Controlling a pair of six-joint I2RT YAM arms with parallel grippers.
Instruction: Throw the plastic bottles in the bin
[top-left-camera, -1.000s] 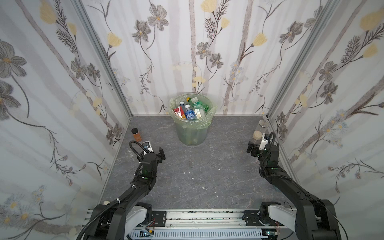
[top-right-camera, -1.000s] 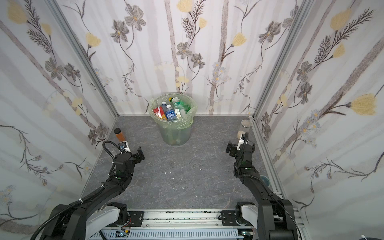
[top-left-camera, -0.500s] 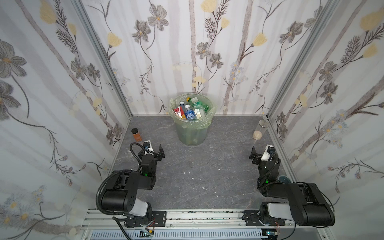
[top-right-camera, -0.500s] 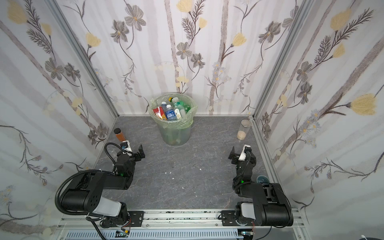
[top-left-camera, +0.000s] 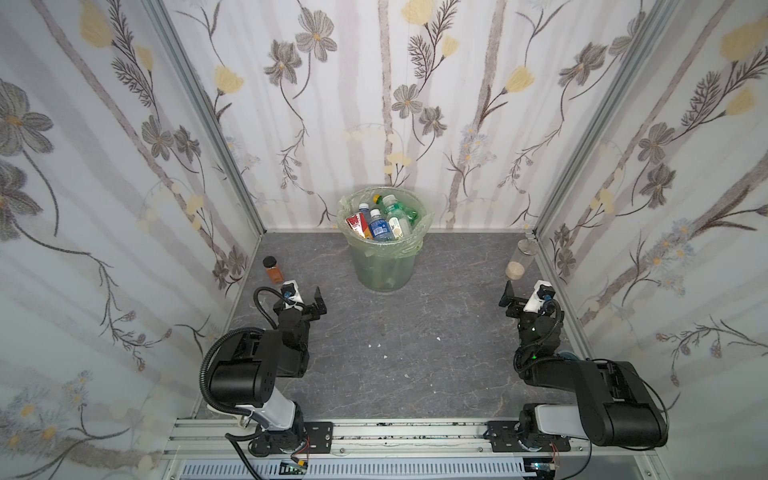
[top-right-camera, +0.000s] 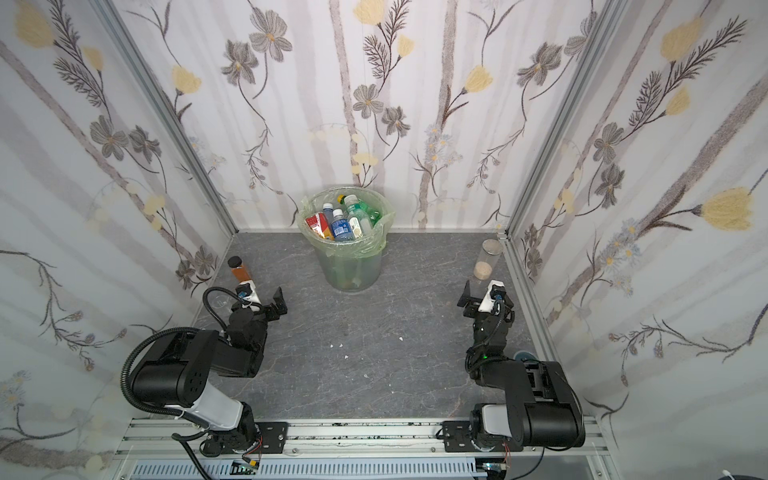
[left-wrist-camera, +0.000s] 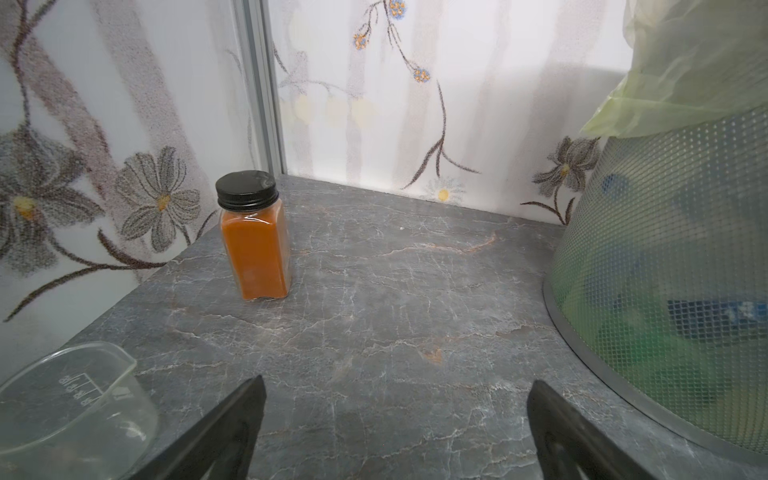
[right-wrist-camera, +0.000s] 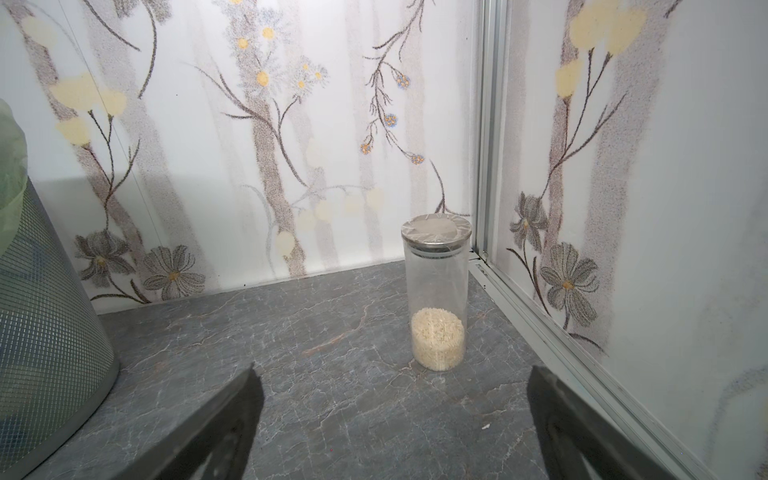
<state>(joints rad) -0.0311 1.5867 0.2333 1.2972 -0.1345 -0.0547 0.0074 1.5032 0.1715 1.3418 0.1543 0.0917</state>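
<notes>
Left arm (top-left-camera: 249, 365) and right arm (top-left-camera: 602, 386) folded low, left gripper (top-left-camera: 304, 297) and right gripper (top-left-camera: 524, 296) spread wide

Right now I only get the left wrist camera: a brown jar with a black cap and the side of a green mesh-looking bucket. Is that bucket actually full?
Observer: Yes. In both top views the round pale-green bin, lined with a thin green bag, is piled to its rim with plastic bottles.
Operator: Are any bottles still lying on the floor?
Observer: None that I can see on the grey tabletop. By the right wall stands a tall clear jar with a metal lid and pale grains at the bottom.
Operator: What is the other arm doing?
Observer: The right gripper is open and empty, low near that jar.
</notes>
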